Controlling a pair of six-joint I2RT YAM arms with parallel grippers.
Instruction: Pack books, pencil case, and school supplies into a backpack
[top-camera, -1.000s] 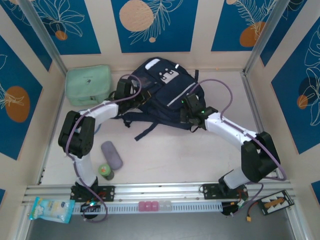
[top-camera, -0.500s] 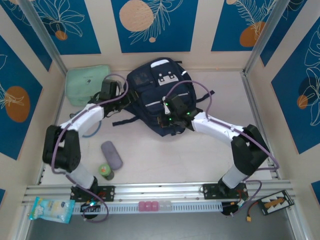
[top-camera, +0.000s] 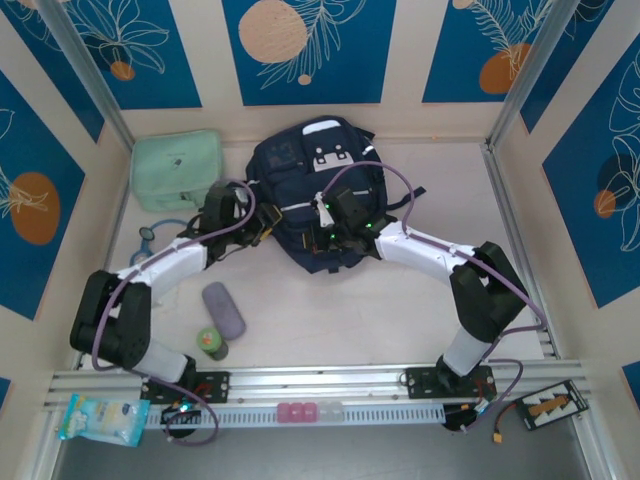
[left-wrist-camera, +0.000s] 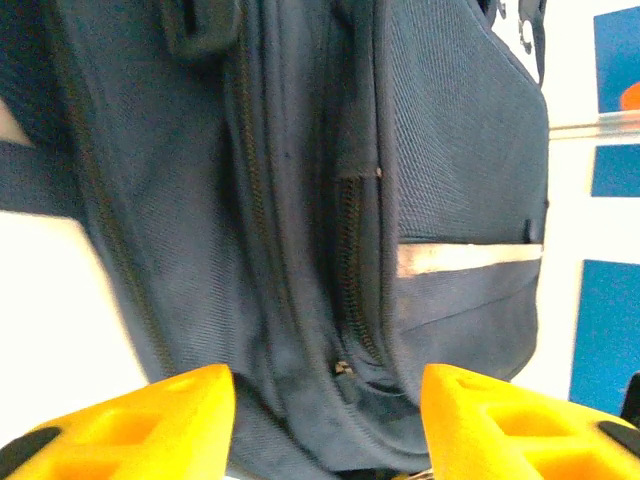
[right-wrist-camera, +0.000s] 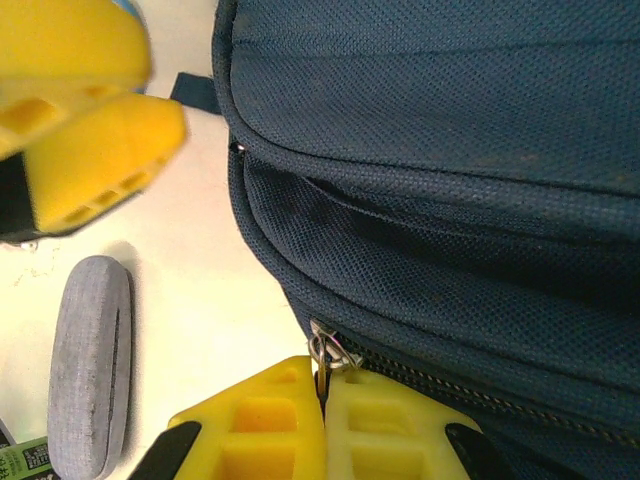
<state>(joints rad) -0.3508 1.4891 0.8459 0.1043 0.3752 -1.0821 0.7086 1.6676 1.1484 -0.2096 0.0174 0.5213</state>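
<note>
The navy backpack (top-camera: 300, 180) with white trim lies at the back middle of the table. My right gripper (top-camera: 327, 238) is at its near edge, shut on a metal zipper pull (right-wrist-camera: 328, 350) that sits pinched at the tips of my right gripper (right-wrist-camera: 322, 378). My left gripper (top-camera: 262, 224) is at the bag's left side; in its wrist view my left gripper (left-wrist-camera: 326, 388) is open, with dark backpack fabric (left-wrist-camera: 300, 250) and a zipper line between its fingers (left-wrist-camera: 180, 410). The greyish-purple pencil case (top-camera: 223, 310) lies on the table nearer me, apart from both grippers. The books are out of view.
A mint-green bag (top-camera: 178, 168) stands in the back left corner. A small green bottle (top-camera: 211, 342) stands by the case near the front rail. A light-blue packet (top-camera: 100, 420) lies below the rail at front left. The case (right-wrist-camera: 90, 365) lies left of my right fingers.
The backpack has been drawn leftward and turned more upright over the second. My left gripper has moved left and toward the front, at the bag's side. My right gripper stays shut on the zipper pull.
</note>
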